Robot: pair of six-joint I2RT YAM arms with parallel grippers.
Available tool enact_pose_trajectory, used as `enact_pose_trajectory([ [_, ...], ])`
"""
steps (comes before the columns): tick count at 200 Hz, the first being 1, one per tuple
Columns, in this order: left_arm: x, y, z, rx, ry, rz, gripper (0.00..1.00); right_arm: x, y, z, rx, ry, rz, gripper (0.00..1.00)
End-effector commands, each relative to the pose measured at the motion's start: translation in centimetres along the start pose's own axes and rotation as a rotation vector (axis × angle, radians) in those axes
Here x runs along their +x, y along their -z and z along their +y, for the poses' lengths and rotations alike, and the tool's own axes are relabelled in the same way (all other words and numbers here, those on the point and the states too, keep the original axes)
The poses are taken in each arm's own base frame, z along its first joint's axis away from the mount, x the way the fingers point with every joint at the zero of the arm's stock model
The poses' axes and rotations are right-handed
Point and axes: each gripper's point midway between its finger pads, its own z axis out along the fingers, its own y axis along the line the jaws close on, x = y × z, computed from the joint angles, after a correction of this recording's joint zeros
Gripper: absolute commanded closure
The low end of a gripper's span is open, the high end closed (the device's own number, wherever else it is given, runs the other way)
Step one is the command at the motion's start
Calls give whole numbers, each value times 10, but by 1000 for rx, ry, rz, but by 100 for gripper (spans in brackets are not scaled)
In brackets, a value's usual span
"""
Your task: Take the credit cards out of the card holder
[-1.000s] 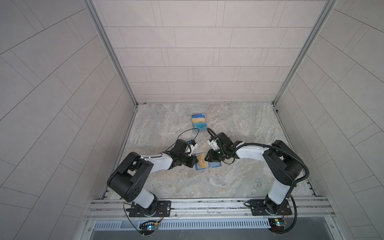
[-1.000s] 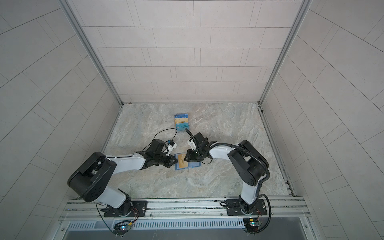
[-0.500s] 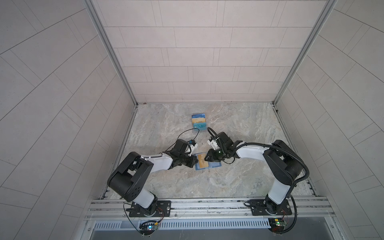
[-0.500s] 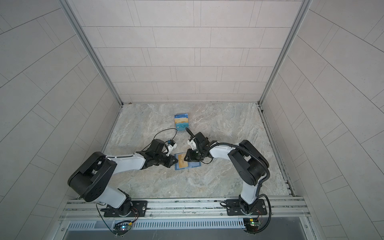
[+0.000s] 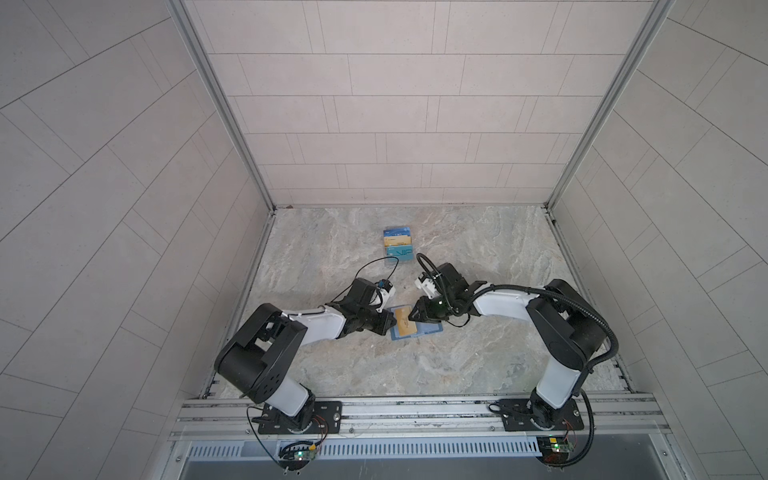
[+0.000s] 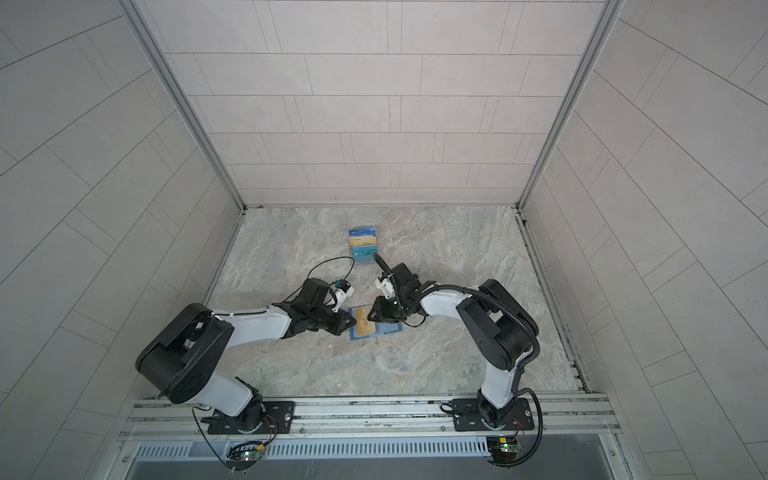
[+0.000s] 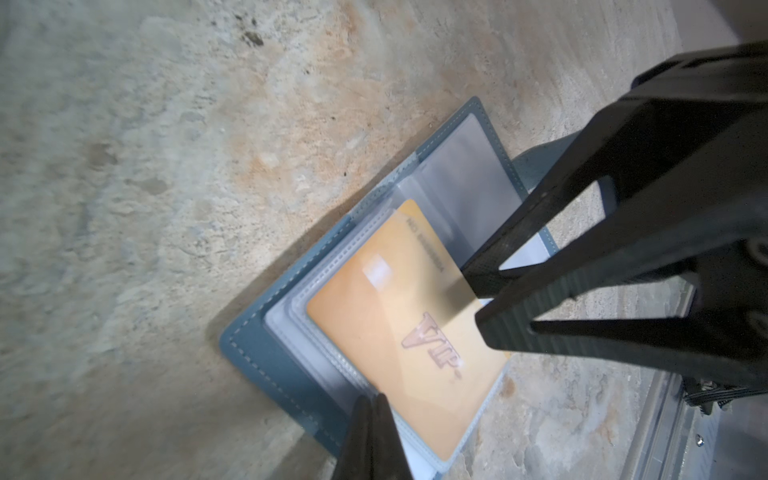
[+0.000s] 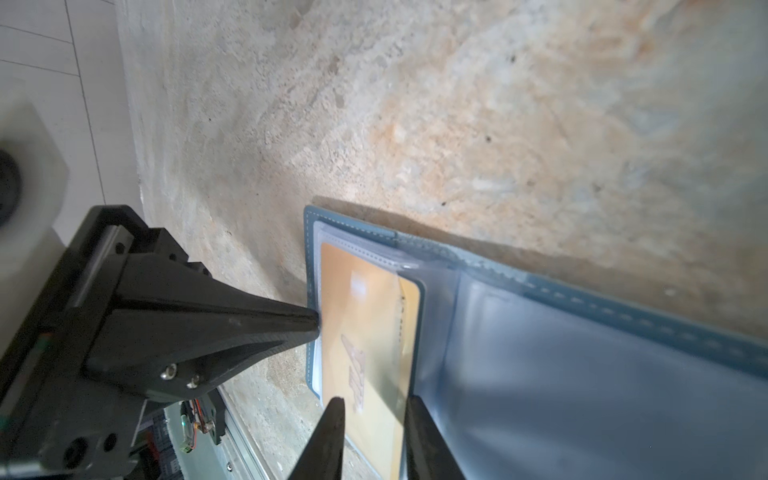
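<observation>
Card holder [image 5: 431, 331] lies open and flat on the desk [image 5: 478, 365], in the near half at about mid-width, between the two arms. Gold card [image 7: 399, 332], printed VIP, sits in a clear sleeve on the holder's left half. Its spine-side end appears to poke out of the sleeve.

Left end effector [image 5: 390, 322]: fingers pressed together, tip down on the holder's outer left edge, just beside the card.

Right end effector [image 7: 473, 297]: fingers partly spread, both tips down at the card's spine-side edge. Gap between the fingers is visible in both wrist views. Can't tell if the tips touch the card.

Farther back, well apart from the holder, is the tiered stand [image 5: 398, 246] with display cards [image 6: 363, 241], just behind the right wrist.
</observation>
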Motion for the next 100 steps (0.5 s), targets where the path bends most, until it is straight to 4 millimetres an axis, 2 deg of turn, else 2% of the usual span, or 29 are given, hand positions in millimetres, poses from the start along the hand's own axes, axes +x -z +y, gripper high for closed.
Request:
enact_pose_trajectory([
  [1, 11, -4, 5, -16, 11, 47, 100, -2, 0, 6, -78, -33, -4, 71],
  [100, 10, -4, 5, -21, 14, 49, 100, -1, -3, 11, -179, -65, 16, 71],
])
